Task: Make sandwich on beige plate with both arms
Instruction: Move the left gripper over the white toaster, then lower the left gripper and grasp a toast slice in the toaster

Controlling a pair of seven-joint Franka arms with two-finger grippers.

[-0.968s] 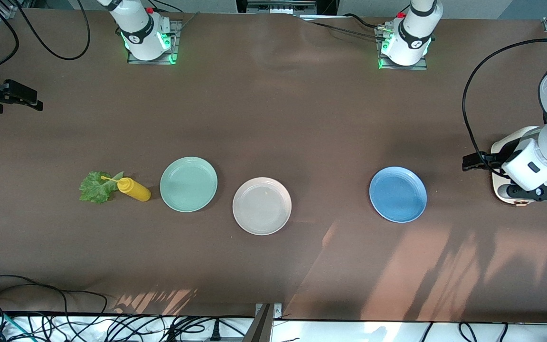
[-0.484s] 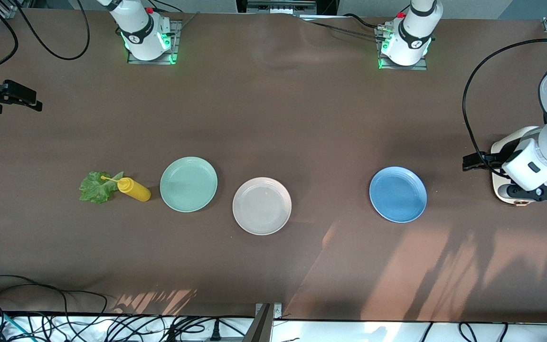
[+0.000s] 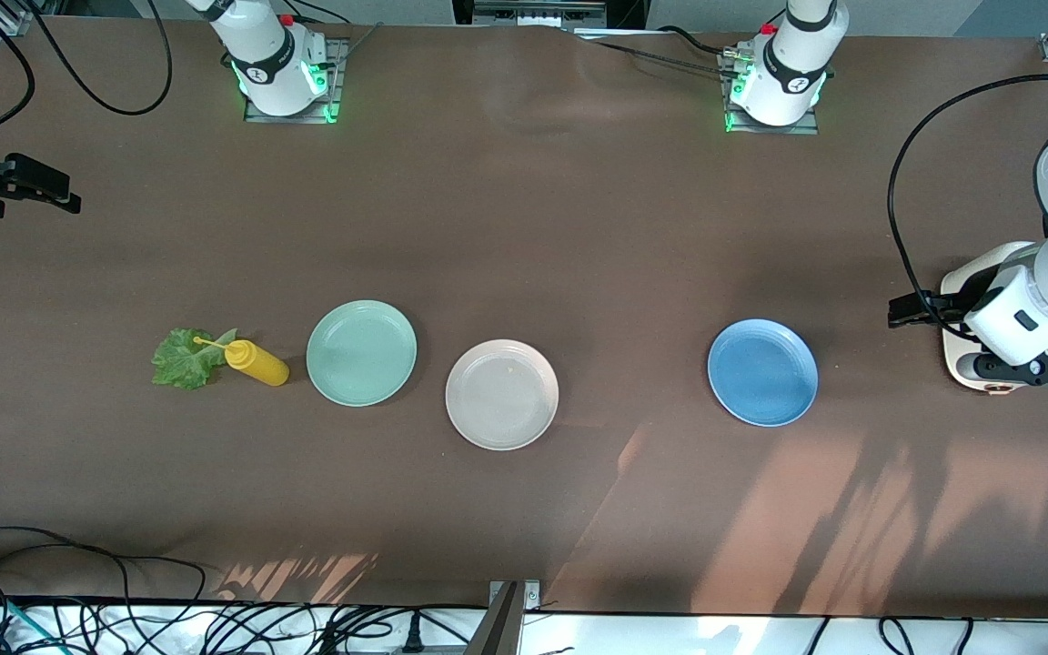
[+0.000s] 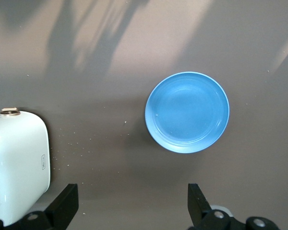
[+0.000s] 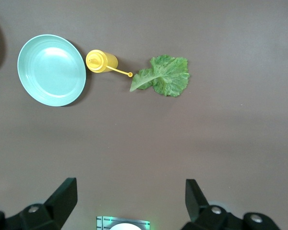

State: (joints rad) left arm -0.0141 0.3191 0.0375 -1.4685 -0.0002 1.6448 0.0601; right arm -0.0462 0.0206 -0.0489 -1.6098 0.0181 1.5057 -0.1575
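The beige plate (image 3: pixel 501 394) lies bare mid-table, between the mint-green plate (image 3: pixel 361 352) and the blue plate (image 3: pixel 762 372). A green lettuce leaf (image 3: pixel 184 358) lies flat toward the right arm's end of the table; it also shows in the right wrist view (image 5: pixel 164 76). No toast slices show in any view. My left gripper (image 3: pixel 1033 371) hangs open and empty high over the white toaster (image 3: pixel 953 350); its jaws (image 4: pixel 132 191) stand wide apart. My right gripper (image 3: pixel 24 182) is open and empty, high over the table's end (image 5: pixel 129 189).
A yellow squeeze bottle (image 3: pixel 256 362) lies on its side, its nozzle over the lettuce, beside the mint-green plate (image 5: pixel 51 70). The left wrist view shows the blue plate (image 4: pixel 187 112) and the toaster (image 4: pixel 17 163). Cables run along the table edge nearest the front camera.
Both arms have shifted only very slightly. Nothing on the table has moved.
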